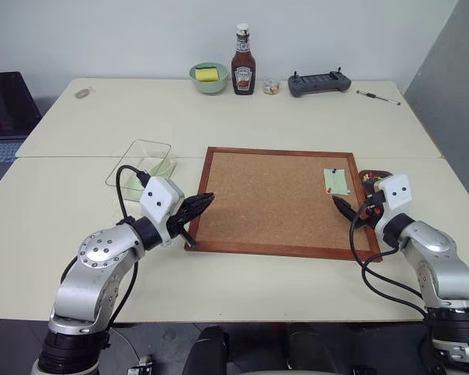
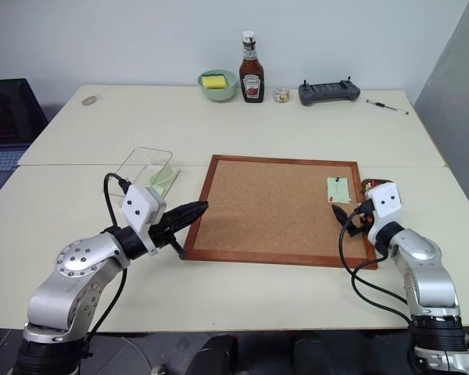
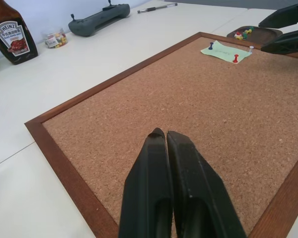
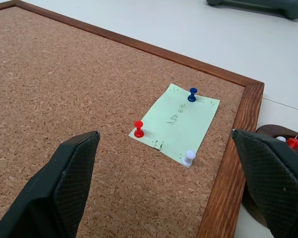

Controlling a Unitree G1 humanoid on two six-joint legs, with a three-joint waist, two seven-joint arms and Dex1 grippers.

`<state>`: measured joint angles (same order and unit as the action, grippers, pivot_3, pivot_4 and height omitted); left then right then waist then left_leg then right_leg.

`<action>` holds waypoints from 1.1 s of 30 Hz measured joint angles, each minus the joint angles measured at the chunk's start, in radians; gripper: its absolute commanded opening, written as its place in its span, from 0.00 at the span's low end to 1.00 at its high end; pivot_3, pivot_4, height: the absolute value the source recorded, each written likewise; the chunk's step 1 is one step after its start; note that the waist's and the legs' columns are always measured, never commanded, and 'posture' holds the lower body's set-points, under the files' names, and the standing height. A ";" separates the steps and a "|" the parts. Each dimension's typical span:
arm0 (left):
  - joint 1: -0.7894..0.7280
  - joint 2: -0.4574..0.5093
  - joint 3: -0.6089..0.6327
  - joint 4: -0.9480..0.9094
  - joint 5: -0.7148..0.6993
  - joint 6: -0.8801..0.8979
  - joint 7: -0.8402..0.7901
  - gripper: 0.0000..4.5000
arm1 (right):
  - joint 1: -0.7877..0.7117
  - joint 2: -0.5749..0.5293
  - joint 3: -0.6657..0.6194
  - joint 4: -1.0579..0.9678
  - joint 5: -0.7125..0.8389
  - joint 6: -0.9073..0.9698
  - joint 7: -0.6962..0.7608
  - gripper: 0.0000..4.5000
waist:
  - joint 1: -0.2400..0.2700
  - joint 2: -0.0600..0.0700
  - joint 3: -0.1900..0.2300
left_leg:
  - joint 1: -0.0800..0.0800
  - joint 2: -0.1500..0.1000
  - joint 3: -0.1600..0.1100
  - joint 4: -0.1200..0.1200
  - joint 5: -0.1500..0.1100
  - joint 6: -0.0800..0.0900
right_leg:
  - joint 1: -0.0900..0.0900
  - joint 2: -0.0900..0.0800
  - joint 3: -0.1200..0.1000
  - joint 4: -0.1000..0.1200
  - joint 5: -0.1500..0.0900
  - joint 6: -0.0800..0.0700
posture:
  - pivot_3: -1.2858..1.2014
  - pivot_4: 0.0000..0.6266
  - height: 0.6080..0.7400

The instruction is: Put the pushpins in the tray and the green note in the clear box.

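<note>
Your left gripper (image 1: pixel 205 201) has its two black fingers pressed together with nothing between them, and it hangs over the near left corner of the cork board (image 1: pixel 277 199), pointing across it. Your right gripper (image 4: pixel 171 191) stands spread wide, one finger over the cork and the other over the board's right frame, with the green note (image 4: pixel 176 123) lying between and just ahead of them.

You can see the note flat on the cork near the board's far right corner, fixed by three pushpins: a blue one (image 4: pixel 192 94) at its far edge, a red one (image 4: pixel 138 128) at its left edge and a white one (image 4: pixel 188 158) at its near corner. The tray (image 3: pixel 260 33) sits on the bench (image 1: pixel 102 125) just beside the board's right frame, and it holds several coloured pins already. The clear box (image 1: pixel 141 166) rests on the bench just off the board's far left corner, a pale green slip lying inside it.
</note>
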<state>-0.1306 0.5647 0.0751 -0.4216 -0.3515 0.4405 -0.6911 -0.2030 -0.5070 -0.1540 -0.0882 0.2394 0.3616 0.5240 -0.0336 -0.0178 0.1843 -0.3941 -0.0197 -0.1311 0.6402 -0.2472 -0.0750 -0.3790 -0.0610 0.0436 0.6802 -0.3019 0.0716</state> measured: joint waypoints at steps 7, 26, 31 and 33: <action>-0.017 -0.021 -0.046 0.054 0.000 -0.038 -0.042 0.01 | 0.014 -0.011 -0.001 -0.031 0.001 -0.001 0.008 1.00 | 0.001 0.000 0.000 | 0.000 0.000 0.000 0.000 0.000 0.000 | 0.000 0.000 0.000 0.000 0.000 0.000 | 0.52 0.24 1.00; -0.436 -0.288 -0.325 0.627 0.154 -0.228 -0.140 0.01 | 0.086 -0.018 -0.004 -0.217 0.058 0.046 0.034 1.00 | 0.000 0.000 0.000 | -0.001 -0.001 -0.001 0.002 0.000 0.000 | 0.000 0.000 -0.001 0.000 0.000 0.000 | 0.52 0.24 1.00; -0.495 -0.341 -0.327 0.764 0.180 -0.266 -0.140 0.01 | 0.104 -0.012 0.013 -0.233 0.057 0.049 0.018 1.00 | 0.000 0.000 0.000 | -0.001 -0.001 -0.001 0.002 0.000 0.000 | 0.000 0.000 -0.001 0.000 0.000 0.000 | 0.52 0.24 1.00; -0.500 -0.356 -0.327 0.801 0.192 -0.276 -0.139 0.01 | 0.108 -0.012 0.012 -0.235 0.057 0.055 0.013 1.00 | 0.000 0.000 0.000 | -0.001 -0.001 -0.001 0.002 0.000 0.000 | 0.000 0.000 -0.001 0.000 0.000 0.000 | 0.52 0.24 1.00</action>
<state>-0.6302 0.2083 -0.2515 0.3797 -0.1598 0.1650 -0.8303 -0.0953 -0.5189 -0.1417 -0.3230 0.2960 0.4163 0.5371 -0.0337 -0.0178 0.1843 -0.3955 -0.0211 -0.1324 0.6423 -0.2471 -0.0750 -0.3790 -0.0611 0.0429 0.6803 -0.3019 0.0717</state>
